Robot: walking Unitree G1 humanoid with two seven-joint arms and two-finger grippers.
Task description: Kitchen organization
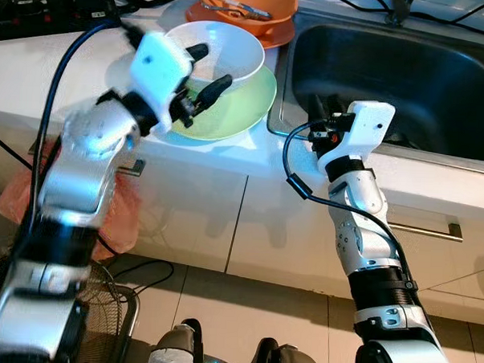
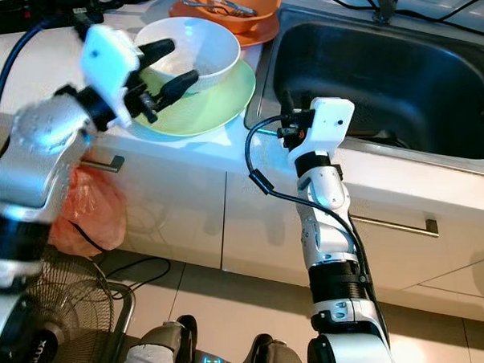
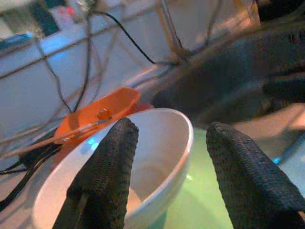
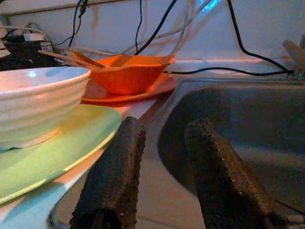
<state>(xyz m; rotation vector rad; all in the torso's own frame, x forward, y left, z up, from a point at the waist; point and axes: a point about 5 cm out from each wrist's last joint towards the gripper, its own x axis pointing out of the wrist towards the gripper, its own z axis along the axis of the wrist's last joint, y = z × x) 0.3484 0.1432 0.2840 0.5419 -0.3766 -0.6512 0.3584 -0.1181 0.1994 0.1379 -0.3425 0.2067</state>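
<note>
- Both sets of jaws stand parted and hold nothing: the left gripper (image 1: 205,77) straddles the near rim of the white bowl (image 1: 231,52), one finger inside and one outside, while the right gripper (image 4: 164,176) waits at the counter edge (image 1: 251,162) beside the sink (image 1: 407,76).
- That bowl sits on a green plate (image 1: 245,109) on the counter, near its front edge.
- Farther back, an orange bowl (image 1: 258,5) rests on an orange plate (image 1: 272,34), with chopsticks (image 4: 66,57) lying across it.
- Risk, as I judge it: a thin-rim pinch could slip, or lifting could drag the green plate off the counter.
- No readable writing or brand appears anywhere except part of a brand name, "UX", on the fan.
</note>
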